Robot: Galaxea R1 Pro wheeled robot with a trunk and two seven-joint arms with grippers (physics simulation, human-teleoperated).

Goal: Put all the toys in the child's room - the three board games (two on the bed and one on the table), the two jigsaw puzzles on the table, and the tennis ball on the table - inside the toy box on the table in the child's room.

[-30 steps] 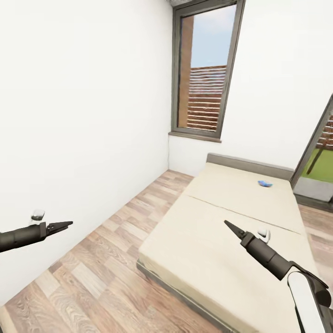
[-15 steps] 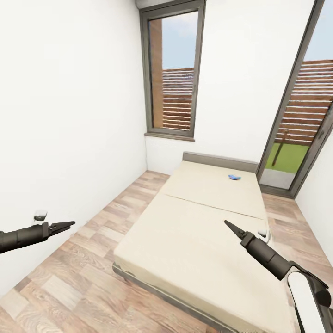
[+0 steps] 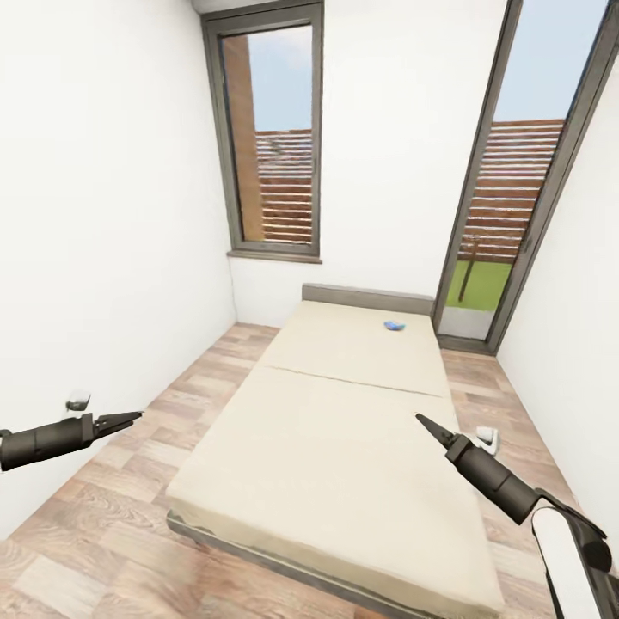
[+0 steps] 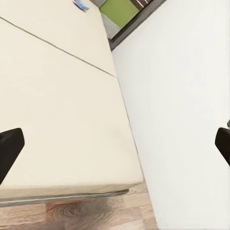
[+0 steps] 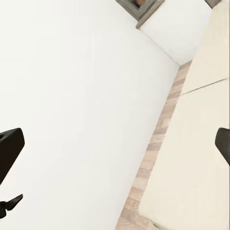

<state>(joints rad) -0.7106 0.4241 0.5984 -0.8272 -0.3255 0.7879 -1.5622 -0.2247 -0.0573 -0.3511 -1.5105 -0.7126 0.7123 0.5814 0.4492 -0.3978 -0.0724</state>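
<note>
White walls close in a narrow room with a wood-plank floor (image 3: 129, 507), a tall window (image 3: 268, 137) and a glazed door (image 3: 507, 198) at the far end. Ahead of both pincers lies the bed (image 3: 344, 447), a low cream mattress in two panels with a seam across it. On its far panel, well beyond the right pincer (image 3: 427, 425) and near the headboard (image 3: 365, 298), sits a small blue board game (image 3: 395, 326) (too small here to read any print); the left wrist view catches it too, far past the fingertips. The right pincer hovers above the near panel, apart from the mattress, its tips drawn to a point in the head view, holding nothing, though its wrist view shows dark fingers at both edges, so I cannot tell its spread. The left pincer (image 3: 129, 419) hangs over the floor beside the bed, near the left wall, empty; its width I cannot tell either.
</note>
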